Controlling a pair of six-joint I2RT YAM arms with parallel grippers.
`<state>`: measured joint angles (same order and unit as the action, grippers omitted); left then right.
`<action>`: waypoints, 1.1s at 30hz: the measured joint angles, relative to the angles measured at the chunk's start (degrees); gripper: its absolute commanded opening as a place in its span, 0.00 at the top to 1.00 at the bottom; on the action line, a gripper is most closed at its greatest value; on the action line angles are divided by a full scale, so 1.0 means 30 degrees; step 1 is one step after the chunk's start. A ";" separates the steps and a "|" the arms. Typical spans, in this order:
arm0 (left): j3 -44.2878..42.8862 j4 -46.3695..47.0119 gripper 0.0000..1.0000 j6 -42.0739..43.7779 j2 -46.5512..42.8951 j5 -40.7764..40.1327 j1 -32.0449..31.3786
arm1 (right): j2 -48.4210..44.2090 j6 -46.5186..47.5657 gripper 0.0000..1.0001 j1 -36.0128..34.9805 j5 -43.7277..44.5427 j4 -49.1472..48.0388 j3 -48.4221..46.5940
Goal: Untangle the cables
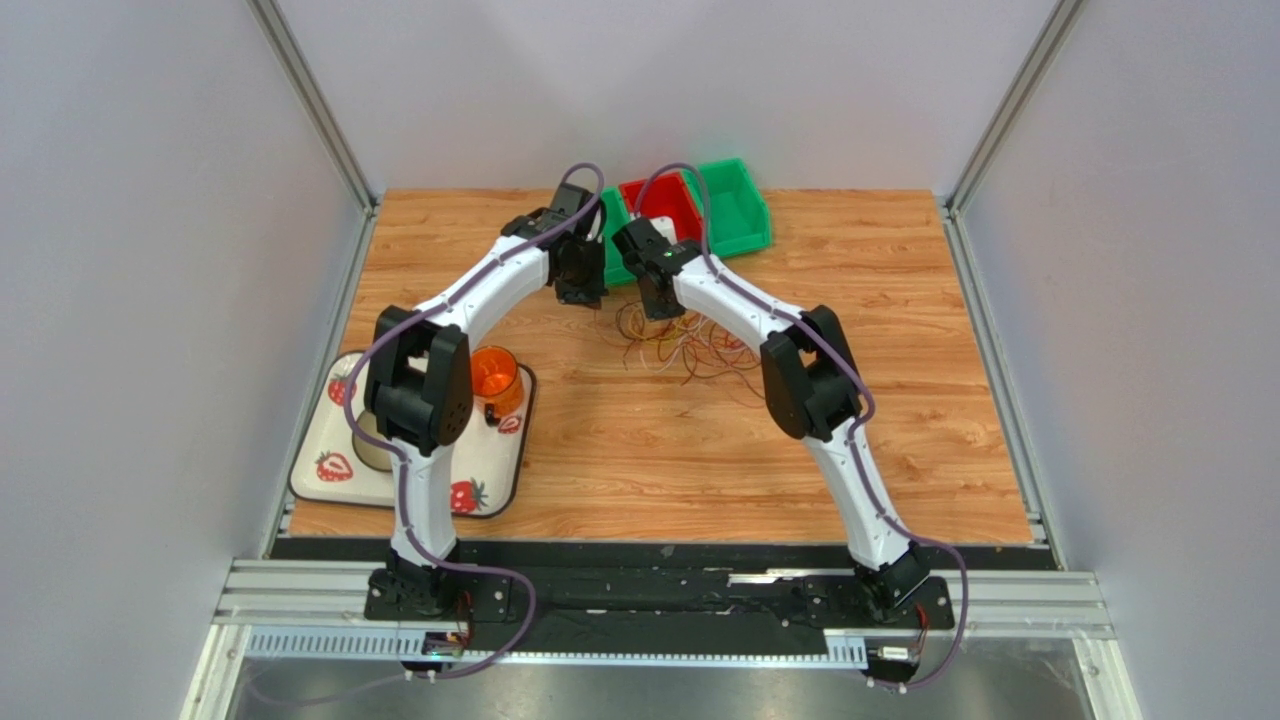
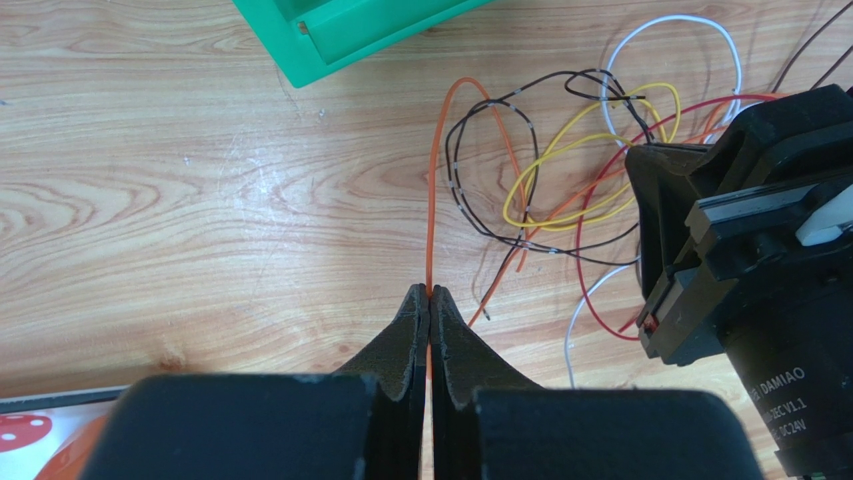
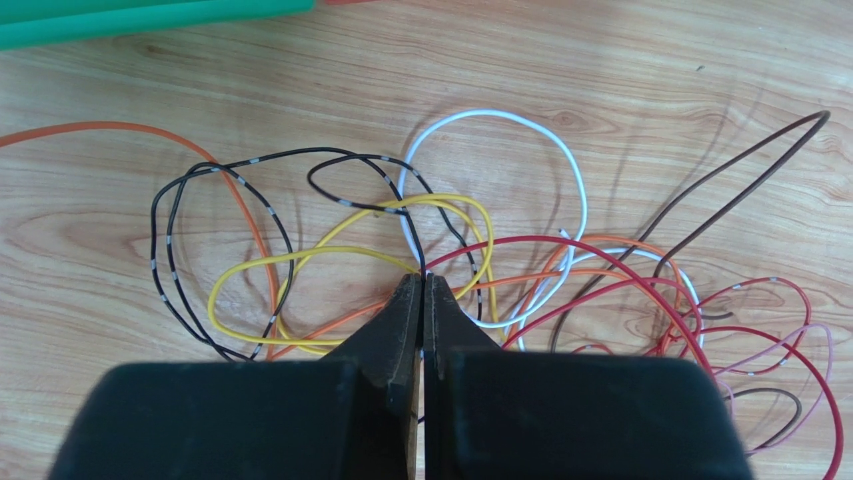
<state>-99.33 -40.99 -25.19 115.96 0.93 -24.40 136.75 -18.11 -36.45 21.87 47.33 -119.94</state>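
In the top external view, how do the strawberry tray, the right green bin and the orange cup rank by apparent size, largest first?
1. Strawberry tray, although the left arm covers part of it and it lies nearer the camera.
2. Right green bin.
3. Orange cup, clearly the smallest.

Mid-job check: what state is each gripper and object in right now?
left gripper: shut on the orange cable.
right gripper: shut, tips in the tangle; which wire it pinches, if any, is unclear.
cables: tangled, lying on the table.
orange cup: upright on the tray.
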 measured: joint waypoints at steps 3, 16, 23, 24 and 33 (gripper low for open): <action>-0.0058 -0.0080 1.00 0.0015 0.0000 -0.0197 0.0000 | -0.0029 0.0007 1.00 0.0255 0.0000 -0.0029 0.0153; -0.1107 -0.0262 1.00 0.1734 -0.6739 -0.2375 0.0029 | -0.4809 -0.1661 1.00 0.4044 -0.0299 -0.1370 0.9245; -0.7766 -0.0270 1.00 0.3089 -0.8568 -0.1013 -0.0838 | -0.5479 -0.2178 1.00 0.3271 -0.0954 -0.2506 1.0251; -0.8276 -0.0270 1.00 0.3315 -0.8823 -0.0729 -0.1035 | -0.5479 -0.2186 1.00 0.3198 -0.1056 -0.2543 1.0244; -1.2167 0.0831 1.00 0.5100 -0.9734 0.0568 -0.1479 | -0.5479 -0.2492 1.00 0.3133 -0.1814 -0.2834 1.0214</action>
<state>-135.83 -38.50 -9.89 86.76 2.63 -28.84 120.31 -25.58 -27.05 16.43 38.83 -89.30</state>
